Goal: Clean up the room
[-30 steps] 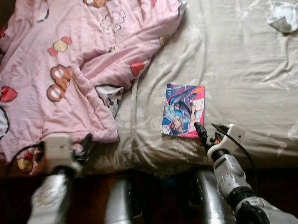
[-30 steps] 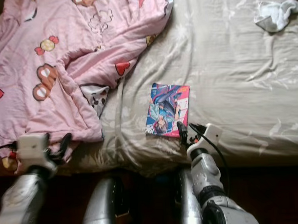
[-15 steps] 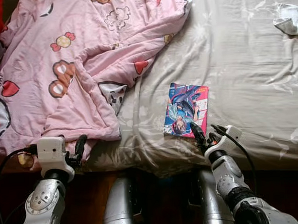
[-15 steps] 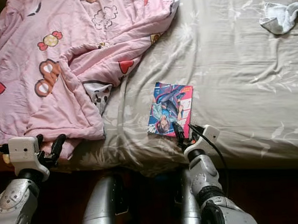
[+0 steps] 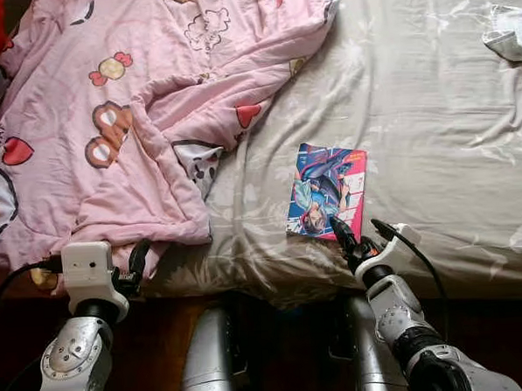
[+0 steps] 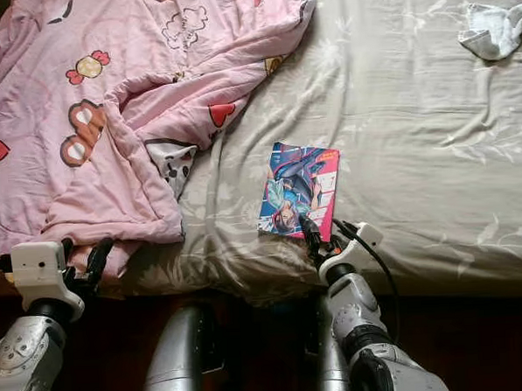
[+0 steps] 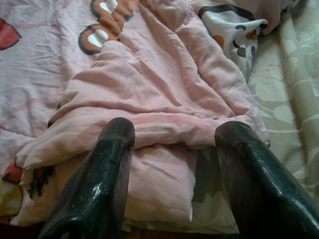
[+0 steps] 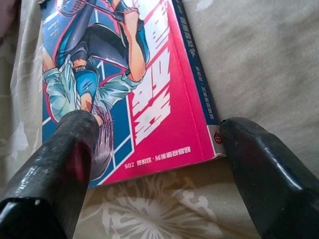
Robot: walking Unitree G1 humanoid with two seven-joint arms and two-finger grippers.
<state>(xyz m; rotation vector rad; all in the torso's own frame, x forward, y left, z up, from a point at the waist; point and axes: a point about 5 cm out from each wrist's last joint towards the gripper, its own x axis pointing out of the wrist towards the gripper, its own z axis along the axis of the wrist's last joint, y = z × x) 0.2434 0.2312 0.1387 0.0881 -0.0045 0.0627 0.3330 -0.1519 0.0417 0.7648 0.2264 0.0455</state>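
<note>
Right gripper (image 5: pixel 361 236) hovers at the bed's (image 5: pixel 450 133) near edge, fingers apart — one black finger (image 8: pixel 65 164) over the manga book's (image 5: pixel 326 192) near end. Left gripper (image 7: pixel 174 179) gapes too, at the pink quilt's (image 5: pixel 108 125) near hem.

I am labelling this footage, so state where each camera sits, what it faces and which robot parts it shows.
Left eye view: head camera, looking down at the beige floral bed sheet; both silver arms show.
Right eye view: same scene; shares the colourful glossy comic book and pink cartoon-print quilt.
Left wrist view: faces the quilt's folded edge between the open left gripper.
Right wrist view: faces the book's near edge between the open right gripper; shares the book with both eye views.
</note>
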